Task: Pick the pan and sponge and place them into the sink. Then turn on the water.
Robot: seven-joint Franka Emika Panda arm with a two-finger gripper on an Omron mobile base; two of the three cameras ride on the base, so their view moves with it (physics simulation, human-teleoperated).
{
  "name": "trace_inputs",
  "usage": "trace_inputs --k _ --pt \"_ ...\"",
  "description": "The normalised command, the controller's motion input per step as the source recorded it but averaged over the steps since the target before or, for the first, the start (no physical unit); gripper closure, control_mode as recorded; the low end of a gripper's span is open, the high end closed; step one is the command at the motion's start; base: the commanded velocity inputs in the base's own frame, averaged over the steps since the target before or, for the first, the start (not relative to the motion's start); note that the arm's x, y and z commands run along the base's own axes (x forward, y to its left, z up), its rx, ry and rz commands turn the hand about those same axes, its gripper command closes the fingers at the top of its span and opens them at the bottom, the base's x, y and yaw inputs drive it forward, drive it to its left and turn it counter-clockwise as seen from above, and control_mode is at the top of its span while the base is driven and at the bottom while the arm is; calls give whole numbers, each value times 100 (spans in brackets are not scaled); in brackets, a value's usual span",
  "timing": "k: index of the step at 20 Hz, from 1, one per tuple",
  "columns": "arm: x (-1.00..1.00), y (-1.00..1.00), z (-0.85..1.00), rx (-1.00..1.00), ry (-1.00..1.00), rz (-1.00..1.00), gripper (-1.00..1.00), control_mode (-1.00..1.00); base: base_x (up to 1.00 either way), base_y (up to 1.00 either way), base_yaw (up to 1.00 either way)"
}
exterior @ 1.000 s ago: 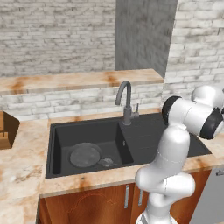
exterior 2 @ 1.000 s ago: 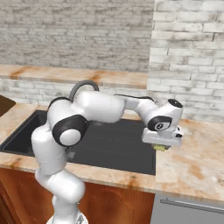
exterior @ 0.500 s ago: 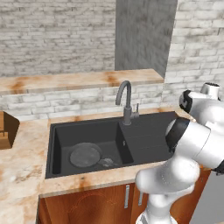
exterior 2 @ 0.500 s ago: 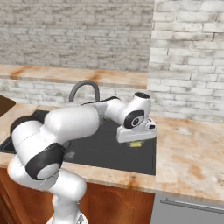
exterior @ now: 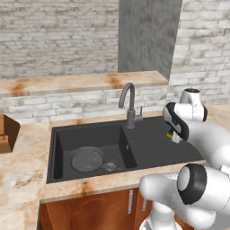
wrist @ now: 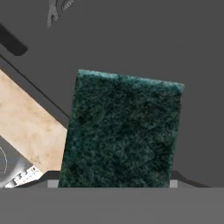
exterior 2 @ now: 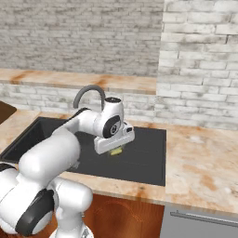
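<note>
The gripper [exterior 2: 117,149] is hanging over the drainboard of the sink [exterior: 150,150], and its fingers are holding the sponge [wrist: 122,131], whose dark green face is sitting large and close in the hand view while a sliver of its yellow body is peeking out under the hand [exterior 2: 116,150] in the right base view and beside the hand [exterior: 171,133] in the left base view. The pan [exterior: 88,159] is already lying flat in the left basin, with its thin handle [exterior: 110,166] pointing toward the divider, so that part of the job looks done. The sponge is being carried above the black drainboard, not yet resting on it. The main risk from here, as I judge it, is letting go at the wrong spot: the hand view is showing a wedge of tan counter [wrist: 26,127] near the sponge's edge, so a release too near the rim could be leaving the sponge on the edge or the counter instead of inside. Dropping from too high might also be letting the light block bounce. After that, the faucet [exterior: 128,101] is standing just behind the divider, close to the bulky forearm, and a careless swing toward its lever [exterior: 139,112] could be knocking it rather than turning the water on cleanly.
</note>
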Motion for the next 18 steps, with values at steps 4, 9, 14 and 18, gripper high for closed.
trace_inputs --k 4,9,14,18 --pt "0 100 18 0 0 25 100 -100 0 0 0" --pt "0 100 5 0 -1 25 100 -100 0 0 0" --pt "5 100 0 0 -4 18 100 -100 0 0 0" --pt "4 100 -3 0 -1 13 100 -100 0 0 0"
